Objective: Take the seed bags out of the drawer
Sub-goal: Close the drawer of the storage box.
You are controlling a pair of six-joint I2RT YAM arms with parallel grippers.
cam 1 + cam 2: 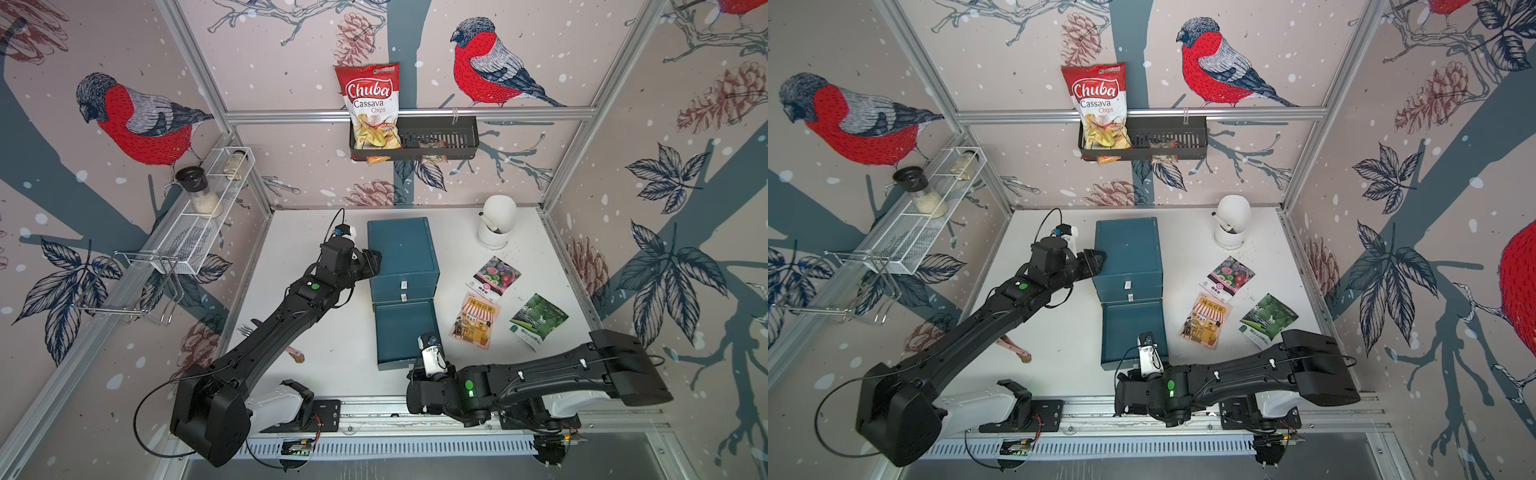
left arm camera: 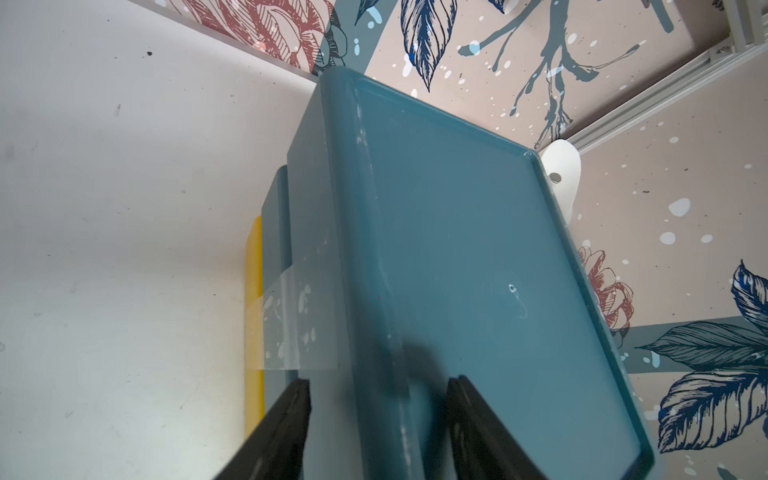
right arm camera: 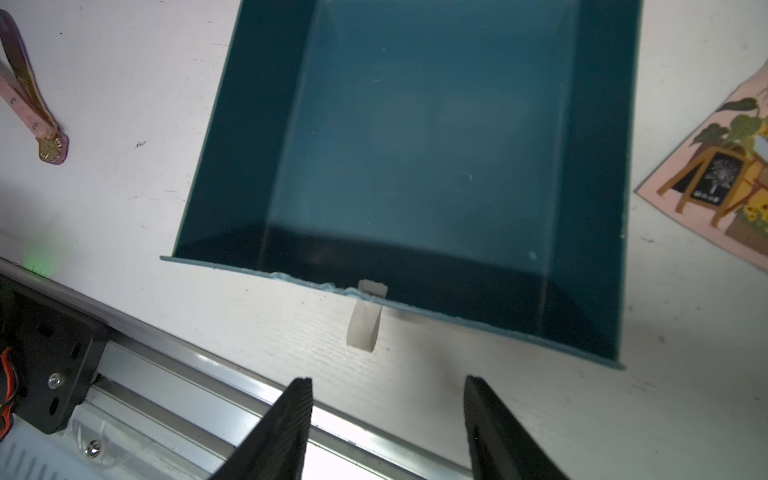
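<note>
Seed bags (image 1: 476, 320) lie at three o'clock of the empty drawer (image 1: 405, 332) (job likely done), while right gripper (image 3: 388, 380) and left gripper (image 2: 379, 379) gape empty, the left astride the cabinet (image 1: 401, 245) edge, where careless withdrawal could shove it.

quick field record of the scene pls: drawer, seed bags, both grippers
drawer: bottom one of the blue cabinet, pulled out, empty
seed bags: pink flower bag, orange shop bag, green bag, flat on the table on the right arm's side of the drawer
left gripper: jaws apart astride the cabinet's top edge, grip unclear
right gripper: open, empty, facing the drawer's white pull tab
</note>
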